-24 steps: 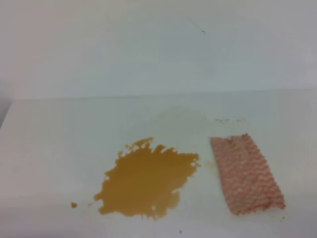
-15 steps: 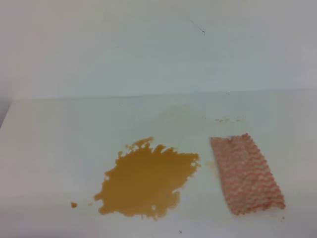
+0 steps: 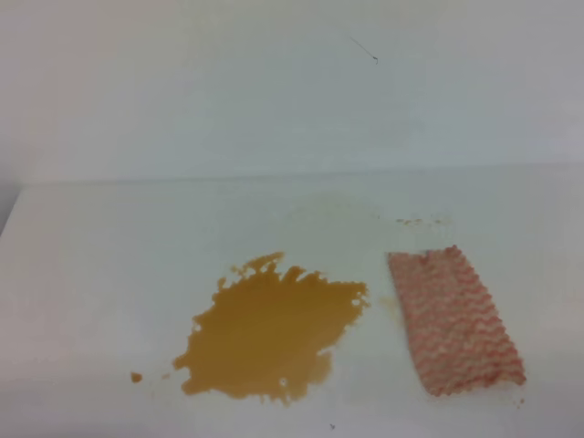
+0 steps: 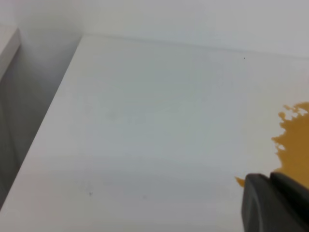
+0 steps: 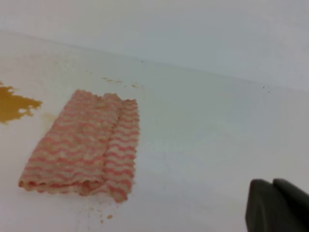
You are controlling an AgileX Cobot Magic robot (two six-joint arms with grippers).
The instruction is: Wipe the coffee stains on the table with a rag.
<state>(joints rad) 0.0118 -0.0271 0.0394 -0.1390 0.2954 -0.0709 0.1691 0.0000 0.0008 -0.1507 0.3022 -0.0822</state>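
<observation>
The coffee stains are an orange-brown puddle (image 3: 269, 330) with ragged edges at the middle front of the white table (image 3: 109, 265), plus a tiny droplet (image 3: 136, 377) to its left. The pink-and-white rag (image 3: 454, 319) lies flat just right of the puddle, apart from it. No gripper shows in the exterior high view. In the left wrist view my left gripper (image 4: 270, 177) is shut and empty at the lower right, with the puddle's edge (image 4: 294, 145) just beyond it. In the right wrist view my right gripper (image 5: 273, 183) is shut and empty, well right of the folded rag (image 5: 84, 145).
Faint reddish specks (image 3: 420, 221) mark the table behind the rag, and small crumbs (image 5: 104, 217) lie at its near edge. The table's left edge (image 4: 46, 130) drops off beside a pale wall. A wall (image 3: 274, 82) closes the back.
</observation>
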